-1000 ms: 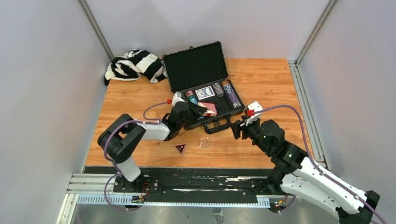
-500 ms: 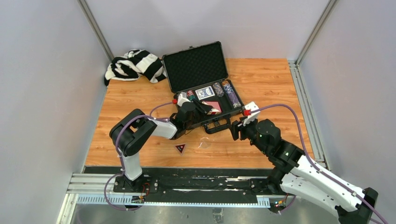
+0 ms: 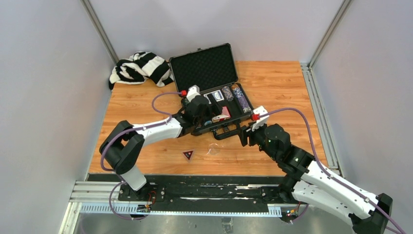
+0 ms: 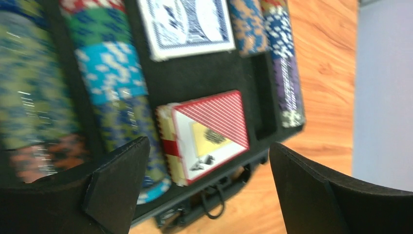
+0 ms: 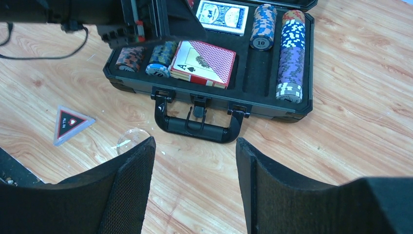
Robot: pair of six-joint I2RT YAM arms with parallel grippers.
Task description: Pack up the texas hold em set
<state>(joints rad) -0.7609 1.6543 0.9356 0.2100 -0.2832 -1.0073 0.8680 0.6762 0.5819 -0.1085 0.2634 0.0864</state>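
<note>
Black case (image 3: 204, 70), lid up, at the middle of the table (image 3: 272, 83). Its tray holds chip stacks (image 5: 290, 58), a blue-backed deck (image 5: 222, 10) at 12 o'clock and a red-backed deck (image 5: 204, 61) at 6 o'clock, next to the handle (image 5: 197, 124). Left hand (image 4: 207, 163) over the red-backed deck, fingers spread wide, holding nothing; right hand (image 5: 195, 151) at 5 o'clock of the case, fingers parted, empty. Triangular marker (image 5: 72, 123) and clear disc (image 5: 130, 138) lie at 7 o'clock of the handle; striped cloth (image 3: 139, 67) at 10 o'clock of the case.
</note>
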